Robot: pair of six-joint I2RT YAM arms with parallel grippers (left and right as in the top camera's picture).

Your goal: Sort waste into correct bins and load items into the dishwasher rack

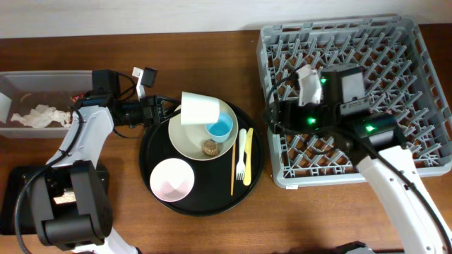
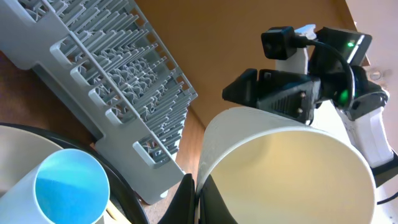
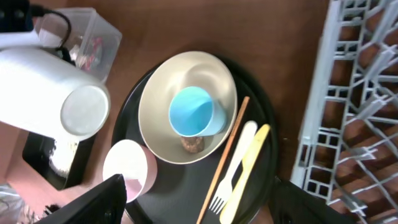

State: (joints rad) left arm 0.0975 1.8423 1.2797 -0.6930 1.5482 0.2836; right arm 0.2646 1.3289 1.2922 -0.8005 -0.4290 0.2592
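My left gripper (image 2: 198, 202) is shut on the rim of the small white cup (image 1: 200, 108), holding it tilted on its side above the cream plate (image 1: 191, 144). On the plate sit the light blue cup (image 1: 221, 128) and a brown food lump (image 1: 210, 147). The pink bowl (image 1: 172, 178), wooden stick (image 1: 233, 166), white fork (image 1: 241, 154) and yellow knife (image 1: 248, 156) lie on the round black tray (image 1: 152, 152). Over the tray's right side my right gripper (image 3: 205, 205) stands open and empty, at the left edge of the grey dishwasher rack (image 1: 395, 56).
The clear tub (image 1: 42, 88) at the far left holds crumpled white napkins (image 1: 39, 116), and a red wrapper (image 3: 93, 46) shows in it. The shallow black tray (image 1: 21, 190) lies at the front left, partly under the left arm's base.
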